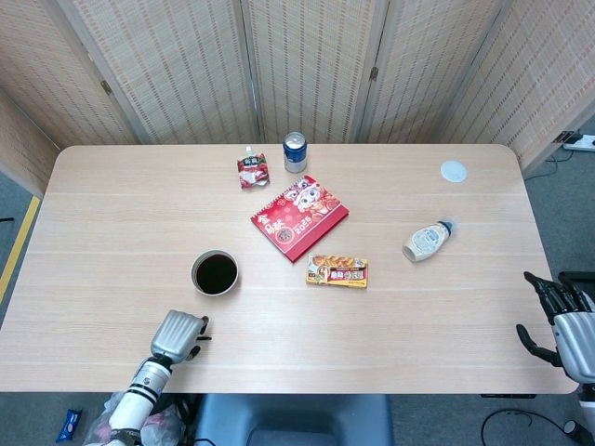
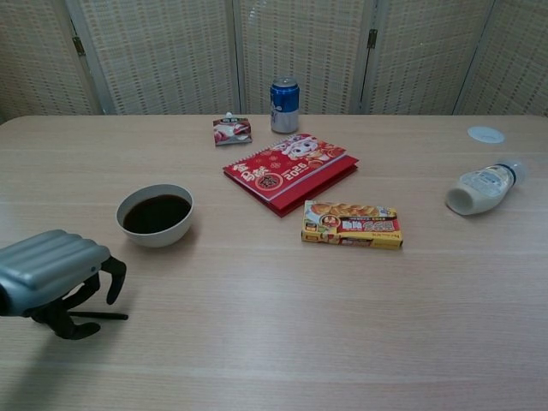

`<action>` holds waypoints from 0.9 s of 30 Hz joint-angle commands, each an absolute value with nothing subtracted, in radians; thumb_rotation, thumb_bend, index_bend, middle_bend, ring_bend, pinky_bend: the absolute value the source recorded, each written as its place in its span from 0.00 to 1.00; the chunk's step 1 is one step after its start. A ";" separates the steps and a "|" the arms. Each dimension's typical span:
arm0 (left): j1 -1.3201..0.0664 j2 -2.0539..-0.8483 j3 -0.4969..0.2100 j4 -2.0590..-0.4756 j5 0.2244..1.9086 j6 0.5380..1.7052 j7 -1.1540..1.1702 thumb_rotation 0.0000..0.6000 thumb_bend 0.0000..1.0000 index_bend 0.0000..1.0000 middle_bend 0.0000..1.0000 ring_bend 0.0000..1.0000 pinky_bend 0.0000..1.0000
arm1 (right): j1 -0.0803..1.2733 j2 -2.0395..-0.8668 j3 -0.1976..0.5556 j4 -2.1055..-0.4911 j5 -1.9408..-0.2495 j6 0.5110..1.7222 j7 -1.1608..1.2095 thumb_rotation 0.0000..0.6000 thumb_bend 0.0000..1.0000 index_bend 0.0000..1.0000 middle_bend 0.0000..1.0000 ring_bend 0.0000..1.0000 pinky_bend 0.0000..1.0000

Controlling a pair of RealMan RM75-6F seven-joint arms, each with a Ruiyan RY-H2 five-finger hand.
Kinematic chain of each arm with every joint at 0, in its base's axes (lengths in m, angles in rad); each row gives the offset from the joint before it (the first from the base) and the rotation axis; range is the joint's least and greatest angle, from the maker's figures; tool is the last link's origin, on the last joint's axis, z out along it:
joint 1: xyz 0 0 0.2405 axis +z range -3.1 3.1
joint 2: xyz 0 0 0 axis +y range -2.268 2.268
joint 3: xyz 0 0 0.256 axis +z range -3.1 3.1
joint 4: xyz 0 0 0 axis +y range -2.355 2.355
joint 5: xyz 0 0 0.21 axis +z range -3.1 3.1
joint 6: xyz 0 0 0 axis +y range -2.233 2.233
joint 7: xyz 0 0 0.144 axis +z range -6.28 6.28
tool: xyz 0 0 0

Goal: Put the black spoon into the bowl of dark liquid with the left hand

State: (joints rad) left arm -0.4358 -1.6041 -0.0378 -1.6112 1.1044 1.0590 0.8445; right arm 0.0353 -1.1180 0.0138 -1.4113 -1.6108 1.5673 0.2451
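Observation:
The white bowl of dark liquid point(image 1: 215, 273) point(image 2: 155, 214) stands left of the table's middle. The black spoon point(image 2: 104, 316) lies flat near the front edge, below the bowl. Only its handle point(image 1: 204, 338) shows, pointing right; its bowl end is hidden under my left hand point(image 1: 178, 335) point(image 2: 56, 278). That hand hovers low over the spoon with its fingers curled down and apart from the thumb, and the spoon still lies on the wood. My right hand point(image 1: 567, 321) hangs off the table's right edge, fingers spread and holding nothing.
A red booklet point(image 1: 299, 217) and a yellow box point(image 1: 337, 271) lie mid-table. A blue can point(image 1: 295, 151) and a snack packet point(image 1: 251, 171) stand at the back. A white bottle point(image 1: 427, 241) lies on its side at the right, near a white lid point(image 1: 453, 171).

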 commanded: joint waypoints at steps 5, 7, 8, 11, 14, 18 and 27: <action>-0.460 -1.629 -0.043 -1.602 1.050 1.065 0.861 1.00 0.36 0.50 0.89 0.83 0.97 | 0.035 -1.117 0.014 -1.411 -1.608 1.566 0.247 1.00 0.31 0.04 0.18 0.19 0.12; -0.465 -1.632 -0.043 -1.600 1.039 1.066 0.862 1.00 0.38 0.50 0.89 0.83 0.97 | 0.035 -1.117 0.014 -1.410 -1.607 1.564 0.247 1.00 0.31 0.04 0.18 0.19 0.12; -0.468 -1.633 -0.042 -1.599 1.035 1.067 0.863 1.00 0.38 0.50 0.89 0.83 0.97 | 0.035 -1.117 0.014 -1.409 -1.606 1.564 0.248 1.00 0.31 0.04 0.18 0.19 0.12; -0.475 -1.635 -0.036 -1.596 1.025 1.071 0.864 1.00 0.39 0.50 0.89 0.83 0.97 | 0.035 -1.118 0.014 -1.407 -1.604 1.563 0.247 1.00 0.31 0.04 0.18 0.19 0.12; -0.479 -1.639 -0.030 -1.594 1.019 1.076 0.861 1.00 0.39 0.51 0.89 0.83 0.97 | 0.035 -1.119 0.015 -1.407 -1.603 1.561 0.247 1.00 0.31 0.04 0.18 0.19 0.12; -0.483 -1.644 -0.023 -1.588 1.018 1.083 0.854 1.00 0.39 0.52 0.89 0.83 0.97 | 0.035 -1.118 0.014 -1.407 -1.603 1.560 0.246 1.00 0.31 0.04 0.18 0.19 0.12; -0.493 -1.654 -0.010 -1.571 1.007 1.090 0.841 1.00 0.39 0.53 0.89 0.83 0.97 | 0.031 -1.118 0.014 -1.409 -1.600 1.562 0.244 1.00 0.31 0.04 0.18 0.20 0.12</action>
